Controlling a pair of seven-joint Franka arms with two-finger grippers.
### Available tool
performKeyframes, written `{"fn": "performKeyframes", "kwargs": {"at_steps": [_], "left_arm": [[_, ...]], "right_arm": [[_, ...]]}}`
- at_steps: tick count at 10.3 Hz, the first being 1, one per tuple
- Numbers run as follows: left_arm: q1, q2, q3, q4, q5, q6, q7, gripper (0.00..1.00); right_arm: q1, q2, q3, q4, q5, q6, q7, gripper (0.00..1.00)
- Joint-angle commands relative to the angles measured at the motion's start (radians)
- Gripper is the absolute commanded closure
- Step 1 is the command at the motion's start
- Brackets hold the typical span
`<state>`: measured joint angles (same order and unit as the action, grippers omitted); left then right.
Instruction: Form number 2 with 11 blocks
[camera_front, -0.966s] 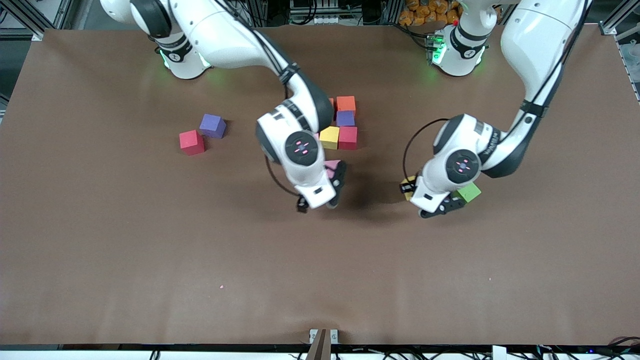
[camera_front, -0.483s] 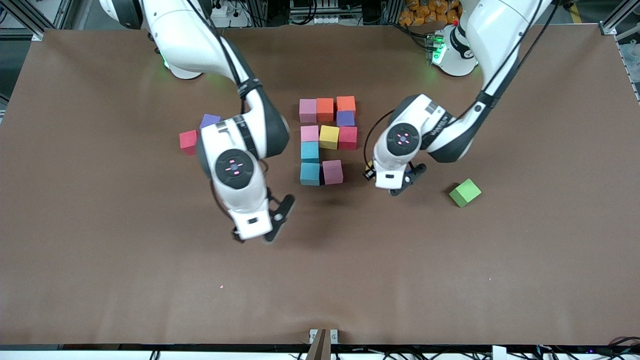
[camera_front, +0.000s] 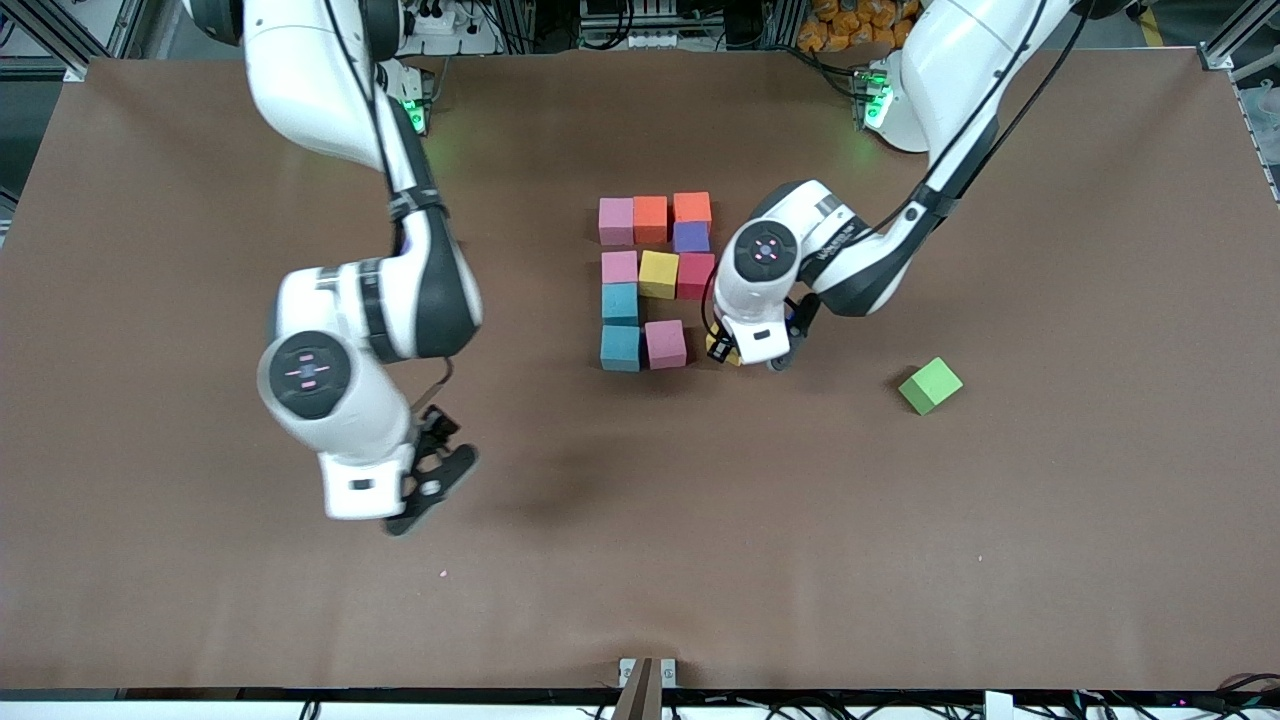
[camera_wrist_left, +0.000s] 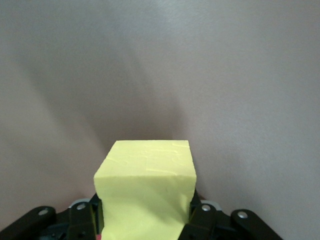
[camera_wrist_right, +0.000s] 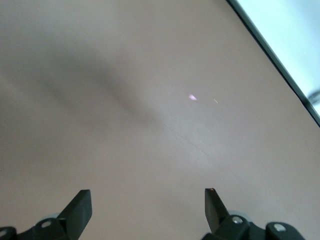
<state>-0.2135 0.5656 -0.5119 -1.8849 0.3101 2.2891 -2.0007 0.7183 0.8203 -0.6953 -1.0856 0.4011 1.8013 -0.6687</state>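
Observation:
Ten blocks lie grouped mid-table: pink (camera_front: 617, 220), orange (camera_front: 650, 218), orange (camera_front: 692, 208), purple (camera_front: 691, 237), pink (camera_front: 619, 267), yellow (camera_front: 659, 273), crimson (camera_front: 696, 275), two light blue (camera_front: 620, 303) (camera_front: 620, 347), and pink (camera_front: 665, 343). My left gripper (camera_front: 738, 353) is shut on a yellow block (camera_front: 719, 349), low beside that last pink block, toward the left arm's end. In the left wrist view the yellow block (camera_wrist_left: 147, 182) fills my left gripper (camera_wrist_left: 147, 220). My right gripper (camera_front: 432, 488) is open and empty over bare table, as the right wrist view (camera_wrist_right: 148, 207) also shows.
A green cube (camera_front: 930, 385) lies apart, toward the left arm's end of the table. The right arm's forearm (camera_front: 380, 300) hangs over the table near the right arm's end. The table's edge (camera_wrist_right: 280, 70) shows in the right wrist view.
My right gripper swung away from the block group, toward the right arm's end and the front camera, staying open. My left gripper carried the yellow block in beside the nearest pink block.

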Motion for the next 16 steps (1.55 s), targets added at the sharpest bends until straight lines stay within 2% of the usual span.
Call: {"fn": "performKeyframes", "kwargs": {"at_steps": [1, 3, 4, 5, 6, 8, 9, 13, 16], "left_arm": [[-0.003, 0.013, 0.004, -0.013, 0.067, 0.033, -0.134, 0.56], [0.003, 0.02, 0.004, -0.014, 0.066, 0.068, -0.18, 0.57], [-0.007, 0.036, 0.004, -0.013, 0.066, 0.096, -0.223, 0.58], [-0.009, 0.046, 0.004, -0.011, 0.066, 0.113, -0.243, 0.59], [-0.009, 0.054, 0.004, -0.011, 0.066, 0.122, -0.247, 0.59], [-0.009, 0.068, 0.004, -0.01, 0.066, 0.124, -0.269, 0.59], [-0.009, 0.069, 0.004, -0.005, 0.066, 0.125, -0.271, 0.59], [-0.017, 0.092, 0.003, 0.013, 0.055, 0.135, -0.288, 0.59], [-0.023, 0.105, 0.001, 0.039, 0.052, 0.135, -0.309, 0.59]], "right_arm": [[-0.041, -0.041, -0.04, -0.032, 0.076, -0.017, 0.017, 0.0], [-0.106, -0.081, -0.009, -0.072, 0.079, -0.028, 0.064, 0.0], [-0.15, -0.123, 0.043, -0.104, 0.07, -0.026, 0.078, 0.0], [-0.21, -0.174, 0.121, -0.143, 0.049, -0.013, 0.087, 0.0], [-0.261, -0.223, 0.201, -0.19, -0.025, 0.027, 0.098, 0.0], [-0.4, -0.379, 0.404, -0.355, -0.183, 0.093, 0.147, 0.0], [-0.416, -0.441, 0.433, -0.417, -0.214, 0.09, 0.165, 0.0], [-0.436, -0.668, 0.436, -0.67, -0.24, 0.084, 0.193, 0.0], [-0.572, -0.757, 0.539, -0.671, -0.275, 0.006, 0.202, 0.0]]}}
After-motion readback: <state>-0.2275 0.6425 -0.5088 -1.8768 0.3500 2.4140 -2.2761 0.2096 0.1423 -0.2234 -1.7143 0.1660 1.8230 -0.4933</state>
